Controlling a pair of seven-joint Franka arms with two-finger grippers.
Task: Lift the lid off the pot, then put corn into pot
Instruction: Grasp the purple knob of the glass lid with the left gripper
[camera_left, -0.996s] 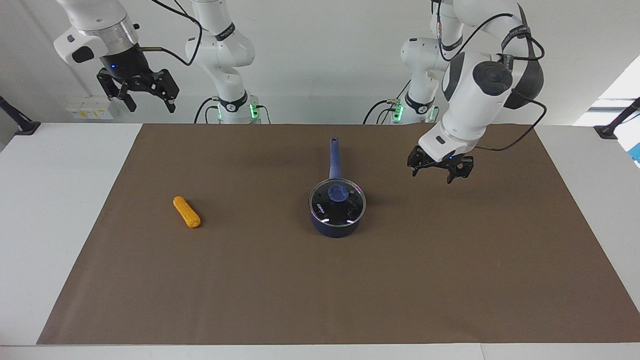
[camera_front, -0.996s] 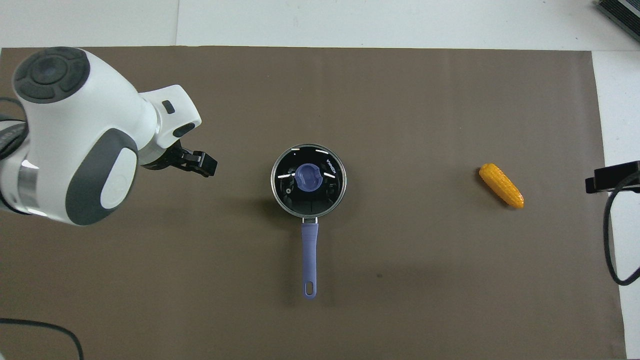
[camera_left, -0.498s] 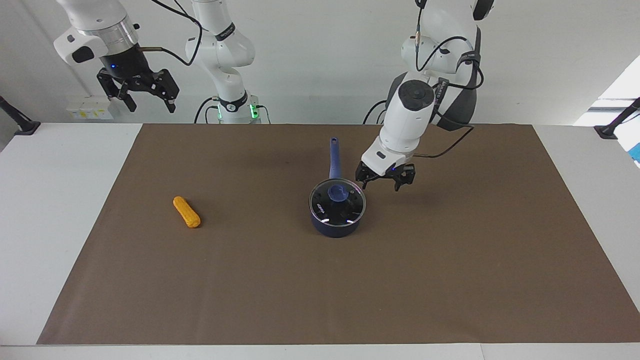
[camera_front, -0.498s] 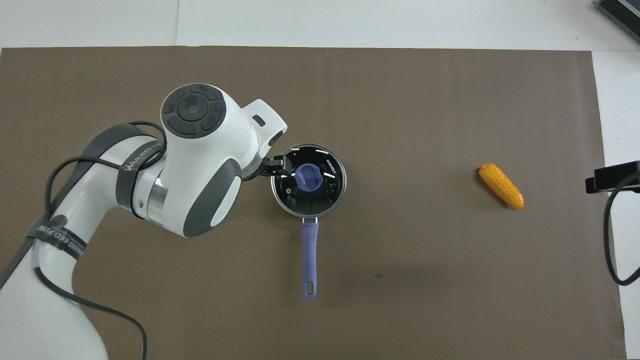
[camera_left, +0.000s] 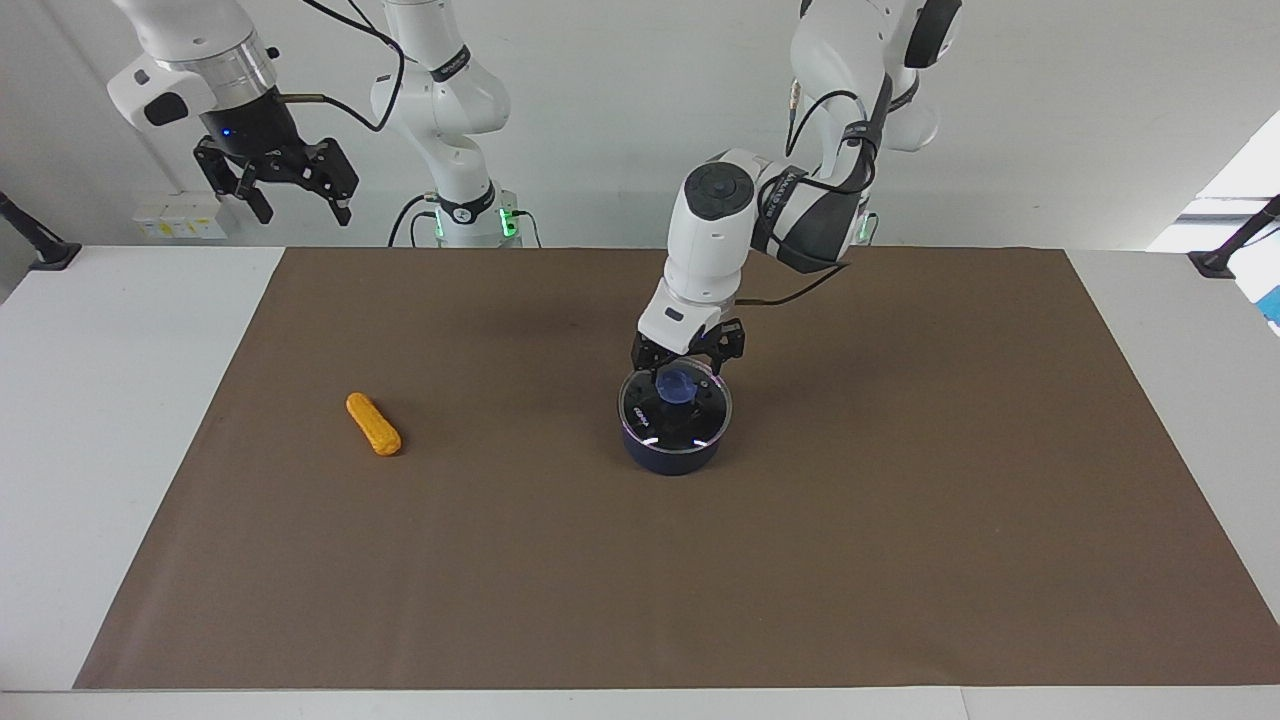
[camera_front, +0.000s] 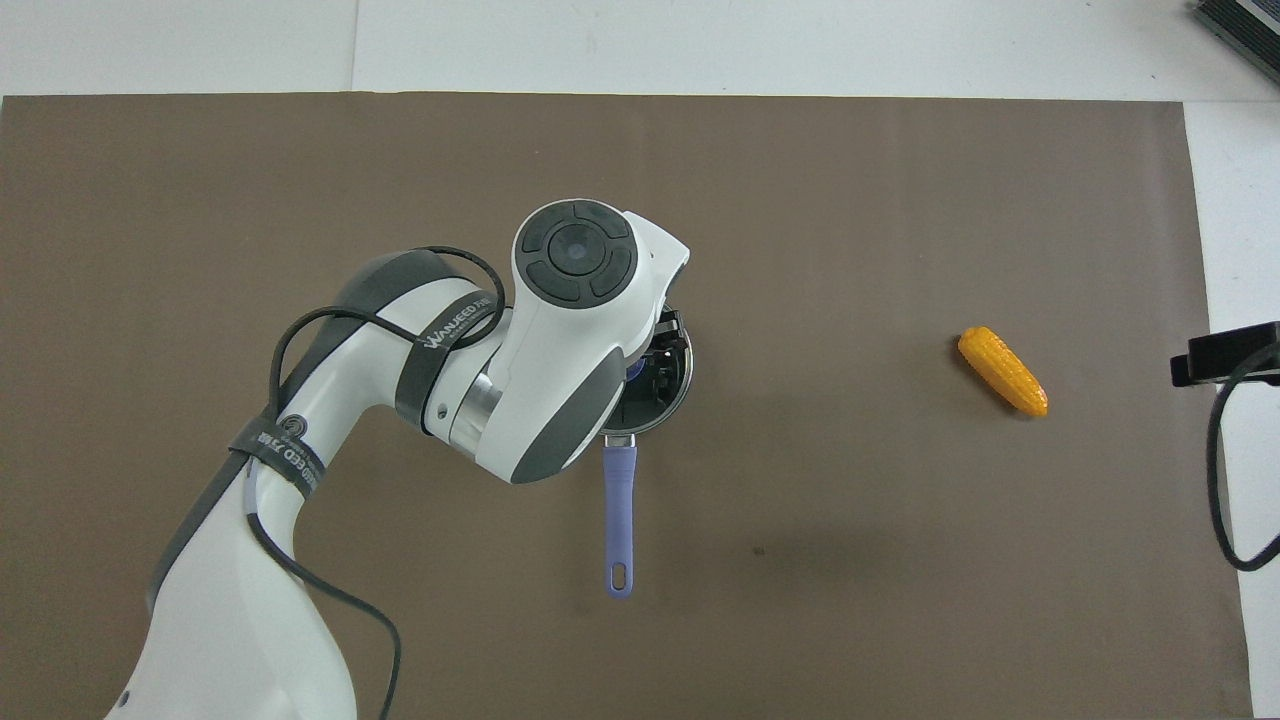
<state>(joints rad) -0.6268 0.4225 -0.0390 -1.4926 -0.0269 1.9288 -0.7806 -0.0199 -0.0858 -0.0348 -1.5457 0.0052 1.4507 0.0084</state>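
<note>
Lid-lifting is where you stand: your left gripper (camera_left: 686, 362) sits just above the round clear glass lid (camera_left: 676, 408) with its metal rim, fingers spread to either side of the blue knob (camera_left: 676, 384) at the lid's centre, though you cannot tell whether they touch it. That lid lies flat on the small dark navy saucepan (camera_left: 672, 452), closing it, and through the glass you see only the black inside. The pot stands mid-table on the brown mat (camera_left: 900, 520), its long straight blue handle (camera_front: 618, 520) pointing toward the robots. The small orange-yellow corn cob (camera_left: 373, 424) lies on the mat toward the right arm's end of the table, well apart from the pot. Your right gripper (camera_left: 278, 182) waits, fingers apart, raised over that end's edge.

From overhead, the left arm's wrist covers most of the lid and the knob; the facing view shows them plainly, yet there the wrist hides the handle.
</note>
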